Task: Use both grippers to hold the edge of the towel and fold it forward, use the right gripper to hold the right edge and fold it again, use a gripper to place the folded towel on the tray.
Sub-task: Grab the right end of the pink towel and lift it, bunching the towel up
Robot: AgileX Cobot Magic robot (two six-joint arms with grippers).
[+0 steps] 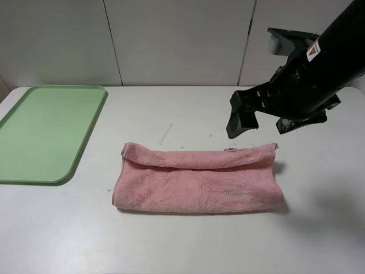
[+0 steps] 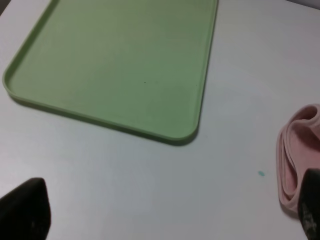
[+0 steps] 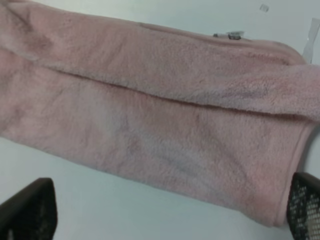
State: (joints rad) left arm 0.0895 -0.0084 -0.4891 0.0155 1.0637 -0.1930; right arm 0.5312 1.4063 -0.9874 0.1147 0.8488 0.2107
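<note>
The right gripper point(image 1: 242, 125) tilts downward, jaws wide apart; the left gripper point(image 2: 167, 207) likewise gapes.

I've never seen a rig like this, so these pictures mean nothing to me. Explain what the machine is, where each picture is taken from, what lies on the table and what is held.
This robot has two arms, each ending in a black two-fingered gripper. One camera, mounted high, looks down on a white table. On it lie a pink towel, folded over once into a long strip, and, apart to its left, an empty green tray. The black bulk at the right is the right arm; the right gripper hangs near the towel's far edge. The other two pictures come from wrist cameras: the left shows the tray and one towel end, the right the towel close up. The dark shapes there are fingers. The left gripper and the right are open; nothing is held.
</note>
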